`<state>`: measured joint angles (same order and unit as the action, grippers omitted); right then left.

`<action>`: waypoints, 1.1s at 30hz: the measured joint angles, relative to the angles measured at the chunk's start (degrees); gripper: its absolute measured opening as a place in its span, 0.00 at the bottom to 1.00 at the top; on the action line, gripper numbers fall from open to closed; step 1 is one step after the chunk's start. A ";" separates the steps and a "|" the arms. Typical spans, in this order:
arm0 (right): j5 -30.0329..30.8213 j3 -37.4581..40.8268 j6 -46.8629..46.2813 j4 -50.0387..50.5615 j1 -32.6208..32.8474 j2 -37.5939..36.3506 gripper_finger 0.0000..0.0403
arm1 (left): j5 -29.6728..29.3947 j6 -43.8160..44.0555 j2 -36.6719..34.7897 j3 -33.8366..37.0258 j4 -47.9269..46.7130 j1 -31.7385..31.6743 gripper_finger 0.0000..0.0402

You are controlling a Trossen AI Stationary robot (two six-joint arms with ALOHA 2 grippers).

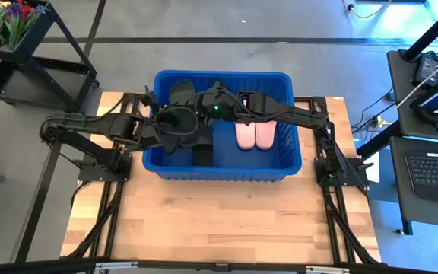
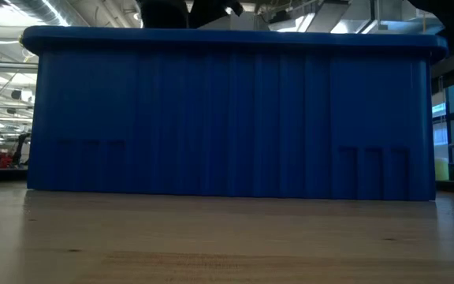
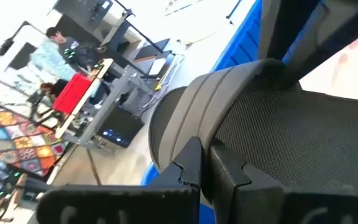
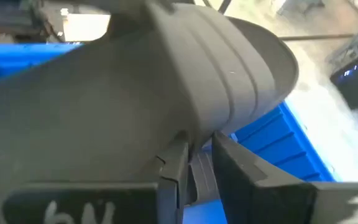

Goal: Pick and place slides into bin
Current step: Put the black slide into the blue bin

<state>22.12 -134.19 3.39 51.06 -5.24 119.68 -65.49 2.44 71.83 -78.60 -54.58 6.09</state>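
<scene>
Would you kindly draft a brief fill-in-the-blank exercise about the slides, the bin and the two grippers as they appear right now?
1. The bin is ____ in colour.
2. The pale pink slides lie side by side ____ the bin.
3. The left gripper is shut on the strap of a ____ slide.
4. Both grippers, the right gripper included, are over the ____.

Missing words: blue; inside; black; bin

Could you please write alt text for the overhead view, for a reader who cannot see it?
Both dark arms reach from either side into the blue bin at the far middle of a wooden table, meeting over its left half. The left gripper and right gripper are at the black slides there, while a pale pink pair lies side by side in the right half.
</scene>
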 joint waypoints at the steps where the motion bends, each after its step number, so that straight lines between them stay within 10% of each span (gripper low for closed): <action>1: 0.05 0.00 1.25 0.03 0.37 0.00 0.18 | 0.76 -0.61 -0.54 0.02 0.06 0.00 0.01; 18: 0.14 0.09 5.91 16.79 1.32 -1.67 0.69 | 6.92 -5.70 -2.60 -0.09 -1.45 -4.67 0.01; 33: 0.64 0.35 0.09 20.69 -4.65 -3.67 0.73 | 15.74 -1.06 -2.91 13.76 -1.15 -10.16 0.01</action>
<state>22.76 -133.84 3.47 71.75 -9.89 116.01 -49.75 1.39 68.92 -64.84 -55.73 -4.08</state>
